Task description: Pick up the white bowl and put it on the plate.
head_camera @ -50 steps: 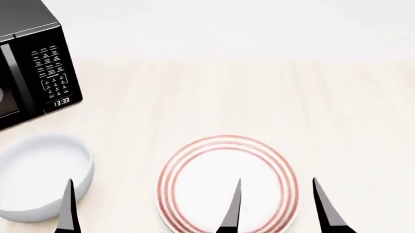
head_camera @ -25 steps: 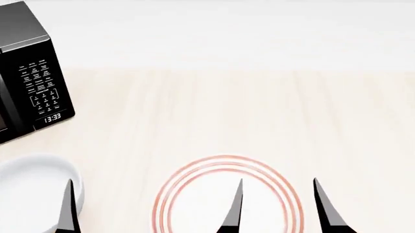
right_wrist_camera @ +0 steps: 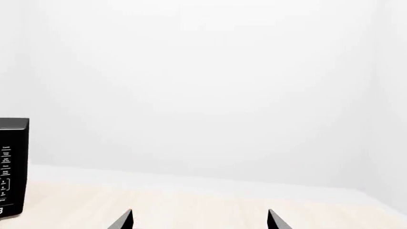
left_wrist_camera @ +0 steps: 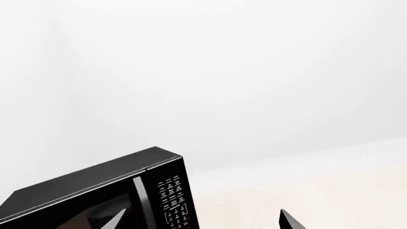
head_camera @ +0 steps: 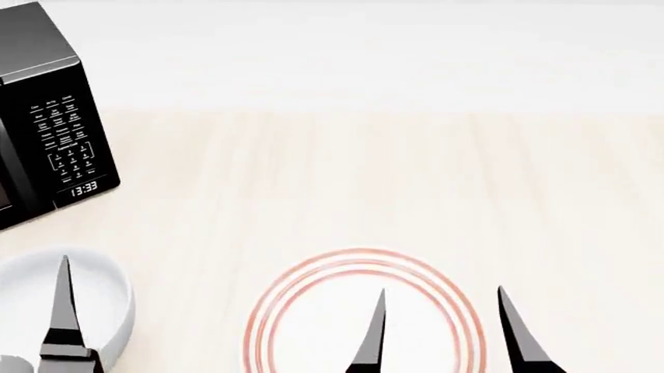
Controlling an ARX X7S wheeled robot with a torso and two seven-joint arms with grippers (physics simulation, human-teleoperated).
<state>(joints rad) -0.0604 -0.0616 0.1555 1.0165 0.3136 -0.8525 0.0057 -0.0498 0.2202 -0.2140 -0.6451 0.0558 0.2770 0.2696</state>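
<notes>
White bowl [head_camera: 89,299]: left gripper [head_camera: 64,311] shifted over it | both jaws open

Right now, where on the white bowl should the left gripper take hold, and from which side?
Probably the thick rim, from above. The white bowl sits upright and open at the head view's lower left, apart from the plate, and its deep walls likely suit one finger inside, one outside. One finger of the left gripper already shows over the bowl; whether it touches is unclear.
</notes>
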